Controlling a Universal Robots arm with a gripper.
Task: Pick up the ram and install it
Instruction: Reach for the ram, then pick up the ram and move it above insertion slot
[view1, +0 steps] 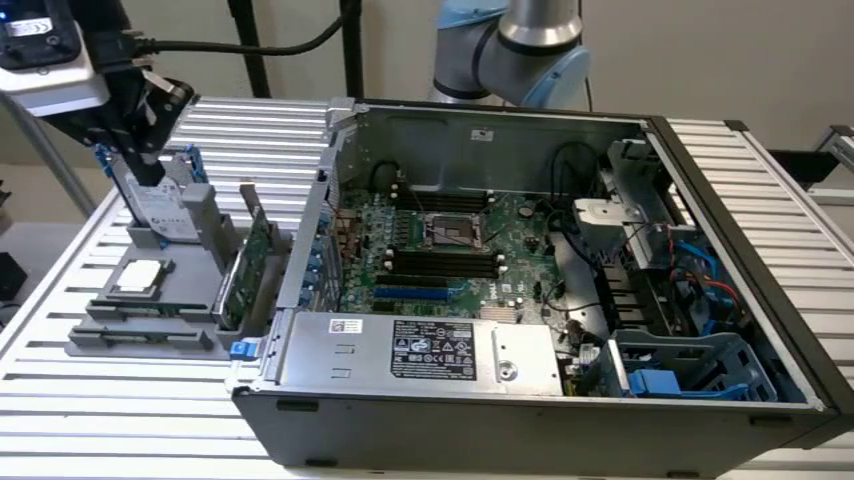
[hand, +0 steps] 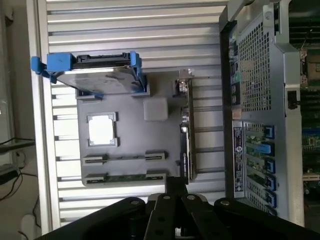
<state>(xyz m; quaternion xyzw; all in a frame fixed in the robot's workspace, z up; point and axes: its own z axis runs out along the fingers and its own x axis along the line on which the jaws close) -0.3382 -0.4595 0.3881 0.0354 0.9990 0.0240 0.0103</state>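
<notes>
To lift the ram (hand: 131, 176) cleanly, we judged the tool (hand: 172, 200) should come straight down, centred along the stick and square to its thin faces. We could tell that the tool was together. The ram looked long, narrow and green, seated in the grey holder (hand: 130, 112) slot farthest from the hard drive (hand: 95, 80), on the worktop (hand: 125, 30).

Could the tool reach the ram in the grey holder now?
Probably yes. The ram lies in the grey holder with nothing over it, and the tool hangs above that holder.
</notes>
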